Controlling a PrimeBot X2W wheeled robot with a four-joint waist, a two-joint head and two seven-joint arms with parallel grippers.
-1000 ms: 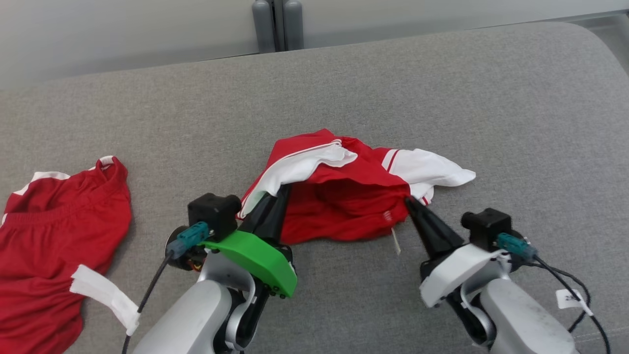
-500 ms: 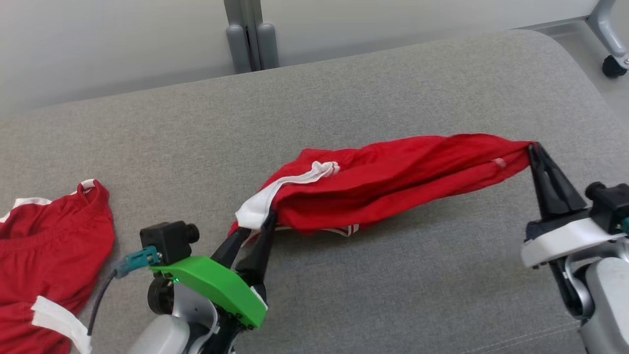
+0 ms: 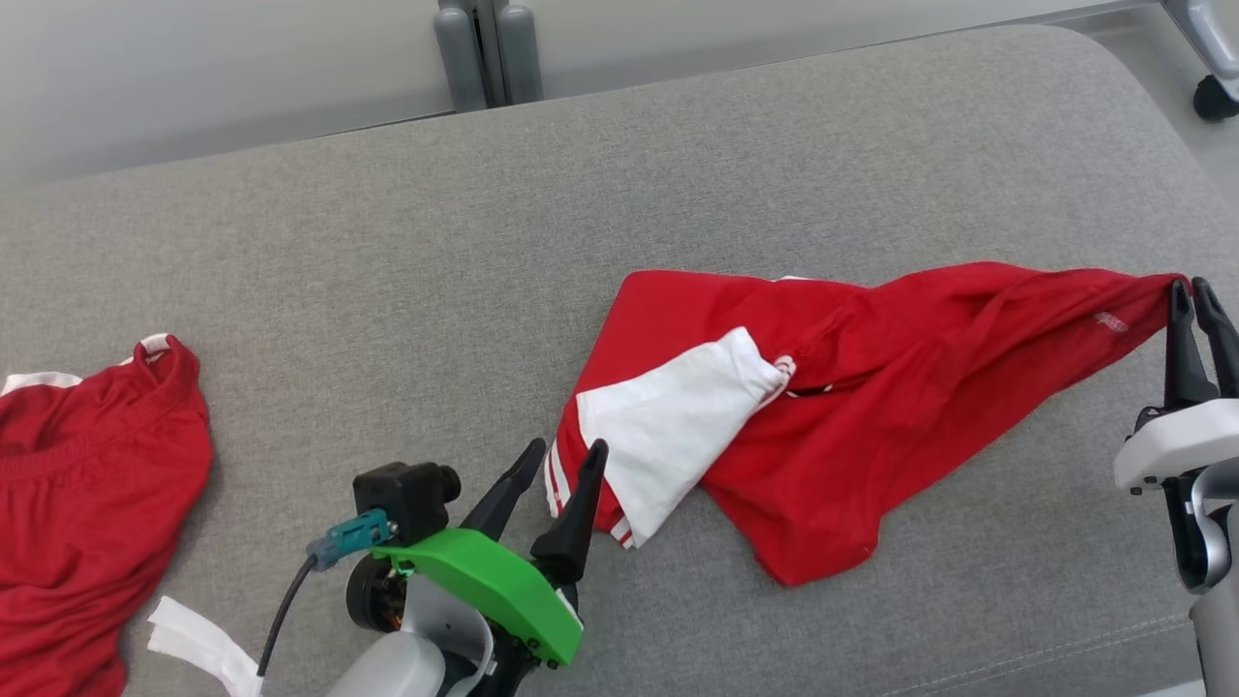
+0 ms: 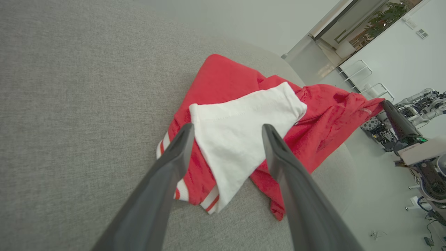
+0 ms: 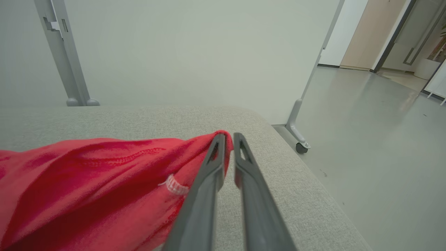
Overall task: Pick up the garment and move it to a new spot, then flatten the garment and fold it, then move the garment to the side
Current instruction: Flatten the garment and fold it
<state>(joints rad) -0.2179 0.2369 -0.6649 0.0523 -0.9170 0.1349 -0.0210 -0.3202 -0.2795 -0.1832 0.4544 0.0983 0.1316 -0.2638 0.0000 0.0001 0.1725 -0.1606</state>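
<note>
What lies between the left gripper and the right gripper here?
The red-and-white garment, lying across the grey cushion in the head view: its striped hem by the open left gripper, its far corner pinched in the right gripper.

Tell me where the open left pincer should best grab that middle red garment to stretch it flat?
Probably the striped corner of the red garment, rather than the loose white flap, approached from the near left. It lies flat on the sofa just ahead of the open left pincer, opposite the end the right pincer pinches, so pulling there should stretch the cloth.
</note>
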